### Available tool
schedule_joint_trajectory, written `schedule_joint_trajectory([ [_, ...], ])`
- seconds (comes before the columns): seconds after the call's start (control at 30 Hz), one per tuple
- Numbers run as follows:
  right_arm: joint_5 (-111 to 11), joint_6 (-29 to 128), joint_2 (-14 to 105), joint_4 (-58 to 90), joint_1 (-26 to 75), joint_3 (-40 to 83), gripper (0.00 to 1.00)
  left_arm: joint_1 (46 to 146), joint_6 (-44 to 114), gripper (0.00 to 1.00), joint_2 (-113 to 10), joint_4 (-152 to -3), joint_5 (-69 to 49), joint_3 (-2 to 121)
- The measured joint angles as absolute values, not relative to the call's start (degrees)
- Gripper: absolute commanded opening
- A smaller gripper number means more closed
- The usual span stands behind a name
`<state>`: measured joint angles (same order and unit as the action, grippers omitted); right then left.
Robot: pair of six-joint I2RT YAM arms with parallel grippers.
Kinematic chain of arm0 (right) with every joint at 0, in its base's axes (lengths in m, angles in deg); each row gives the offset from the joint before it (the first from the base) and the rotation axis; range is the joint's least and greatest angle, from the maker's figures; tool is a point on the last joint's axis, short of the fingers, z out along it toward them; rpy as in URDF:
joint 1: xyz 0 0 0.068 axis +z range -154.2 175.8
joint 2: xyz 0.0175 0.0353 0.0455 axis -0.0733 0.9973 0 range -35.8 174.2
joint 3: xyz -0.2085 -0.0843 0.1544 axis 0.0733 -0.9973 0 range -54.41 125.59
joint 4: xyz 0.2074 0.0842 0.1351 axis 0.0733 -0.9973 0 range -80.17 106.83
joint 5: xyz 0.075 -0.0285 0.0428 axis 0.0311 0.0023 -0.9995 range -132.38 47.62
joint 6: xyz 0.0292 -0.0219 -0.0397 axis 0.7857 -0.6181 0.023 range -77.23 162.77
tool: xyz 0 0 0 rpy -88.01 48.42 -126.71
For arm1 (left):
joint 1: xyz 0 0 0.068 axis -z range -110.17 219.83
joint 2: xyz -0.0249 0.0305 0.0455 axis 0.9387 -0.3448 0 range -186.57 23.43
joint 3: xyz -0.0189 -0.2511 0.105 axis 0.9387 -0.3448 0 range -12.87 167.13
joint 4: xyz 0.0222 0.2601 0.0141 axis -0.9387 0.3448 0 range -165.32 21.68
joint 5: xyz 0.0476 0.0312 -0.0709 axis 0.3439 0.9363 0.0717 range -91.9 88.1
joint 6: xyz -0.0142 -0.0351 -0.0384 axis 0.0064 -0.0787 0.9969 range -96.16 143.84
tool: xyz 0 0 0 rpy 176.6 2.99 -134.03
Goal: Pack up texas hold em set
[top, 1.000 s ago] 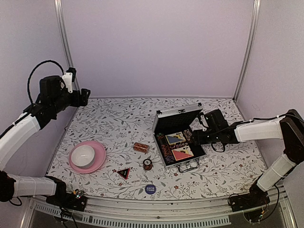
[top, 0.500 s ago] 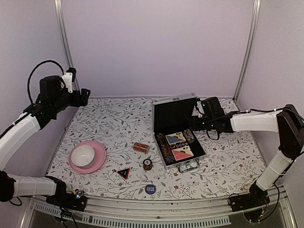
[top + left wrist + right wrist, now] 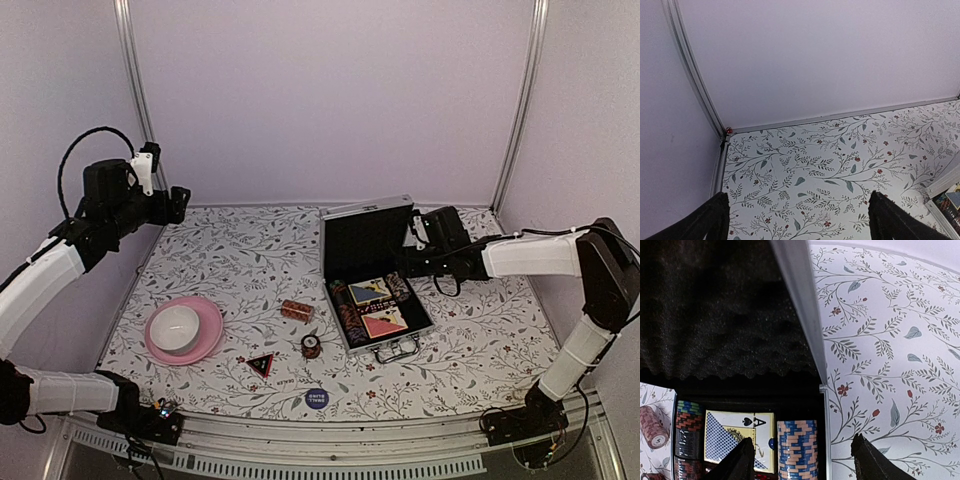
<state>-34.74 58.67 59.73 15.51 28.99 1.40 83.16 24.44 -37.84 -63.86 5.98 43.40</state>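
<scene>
The silver case (image 3: pixel 372 300) lies open mid-table with its black foam lid (image 3: pixel 365 238) standing upright. Inside lie two card decks (image 3: pixel 372 291) and rows of striped chips (image 3: pixel 348 316). Left of it on the cloth are a small roll of reddish-brown chips (image 3: pixel 297 310), a loose chip stack (image 3: pixel 311 346), a red-black triangle (image 3: pixel 261 364) and a blue disc (image 3: pixel 316 398). My right gripper (image 3: pixel 414 252) hovers open at the lid's right edge. In the right wrist view the right gripper (image 3: pixel 802 450) straddles the case's right wall above a blue-striped chip row (image 3: pixel 797 460), holding nothing. My left gripper (image 3: pixel 181 200) hangs open, high at the back left.
A pink plate (image 3: pixel 207 337) with a white bowl (image 3: pixel 175 324) sits at the left of the floral cloth. Lilac walls and metal posts enclose the table. The left wrist view shows cloth, the back-left corner and a bit of the case beyond the left gripper (image 3: pixel 797 212) fingers.
The case lid swung from half-raised to fully upright, and my right gripper moved back and up along its right edge. The left arm stayed still.
</scene>
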Motion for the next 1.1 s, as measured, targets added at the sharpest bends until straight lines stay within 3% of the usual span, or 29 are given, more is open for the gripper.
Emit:
schedule_joint_trajectory([
  [1.1, -35.9, 64.9, 48.6, 13.3, 29.0, -13.5, 0.71, 83.2, 24.4, 0.97, -37.8, -63.8, 5.9, 43.4],
])
